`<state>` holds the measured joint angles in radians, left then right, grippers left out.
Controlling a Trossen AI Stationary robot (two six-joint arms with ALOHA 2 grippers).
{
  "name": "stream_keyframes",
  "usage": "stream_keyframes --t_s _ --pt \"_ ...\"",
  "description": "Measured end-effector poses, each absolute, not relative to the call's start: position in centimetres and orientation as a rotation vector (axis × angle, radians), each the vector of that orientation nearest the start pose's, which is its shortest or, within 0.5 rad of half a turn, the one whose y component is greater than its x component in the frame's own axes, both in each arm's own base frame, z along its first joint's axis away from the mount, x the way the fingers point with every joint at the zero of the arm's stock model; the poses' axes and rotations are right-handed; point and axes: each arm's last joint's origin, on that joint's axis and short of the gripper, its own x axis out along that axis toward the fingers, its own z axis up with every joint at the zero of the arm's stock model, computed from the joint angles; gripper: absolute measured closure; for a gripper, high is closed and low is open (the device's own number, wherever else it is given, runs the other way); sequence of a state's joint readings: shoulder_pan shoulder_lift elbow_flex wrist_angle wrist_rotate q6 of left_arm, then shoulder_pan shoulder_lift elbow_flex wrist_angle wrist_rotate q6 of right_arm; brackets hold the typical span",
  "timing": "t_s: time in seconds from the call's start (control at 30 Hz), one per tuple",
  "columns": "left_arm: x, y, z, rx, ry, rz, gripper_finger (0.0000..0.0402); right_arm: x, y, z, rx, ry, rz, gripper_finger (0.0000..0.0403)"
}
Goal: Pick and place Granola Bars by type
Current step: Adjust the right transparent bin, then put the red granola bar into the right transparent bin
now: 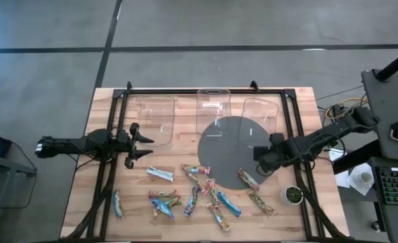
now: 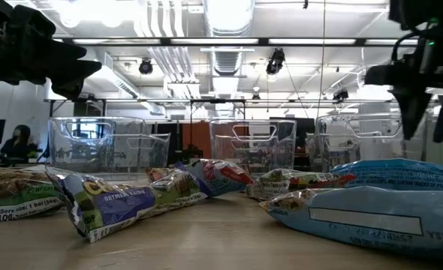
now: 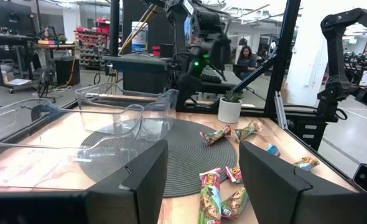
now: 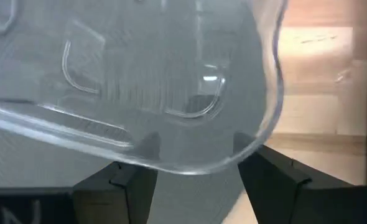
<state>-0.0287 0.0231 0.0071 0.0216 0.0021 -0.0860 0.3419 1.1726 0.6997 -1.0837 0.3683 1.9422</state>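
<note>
Dozen bars [image 1: 206, 196]: you see all loose near the table's [image 1: 300, 223] front edge, unsorted.
Left gripper [image 1: 147, 144]: partly open, empty, awaiting a pick.
Right gripper [image 1: 260, 164]: parted, empty, over the mat [image 1: 226, 158].

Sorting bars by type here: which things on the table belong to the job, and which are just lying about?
Job:
- granola bars, scattered on the near half of the table
- three clear bins along the far edge, all empty
- left gripper and right gripper, both open and holding nothing

Lying about:
- small potted plant
- round grey mat

Print on the granola bars [image 1: 197, 196] too small to read from above.
</note>
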Motion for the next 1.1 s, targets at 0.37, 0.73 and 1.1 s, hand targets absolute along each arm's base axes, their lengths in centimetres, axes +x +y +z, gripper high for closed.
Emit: stream_keyframes --t_s 0.37,0.73,1.1 --pt "9.9 -0.3 16.6 -0.086 -0.005 -0.031 0.0221 15.2 1.8 20.4 1.023 0.581 -1.425 0.0202" --pt "9.9 -0.3 16.6 -0.086 -0.006 -0.031 0.0221 16.2 2.4 21.9 0.938 0.699 -1.237 0.0202" --pt "9.9 -0.3 16.6 -0.086 -0.005 -0.03 0.0221 21.2 6.0 19.0 0.876 1.248 -0.594 0.0202"
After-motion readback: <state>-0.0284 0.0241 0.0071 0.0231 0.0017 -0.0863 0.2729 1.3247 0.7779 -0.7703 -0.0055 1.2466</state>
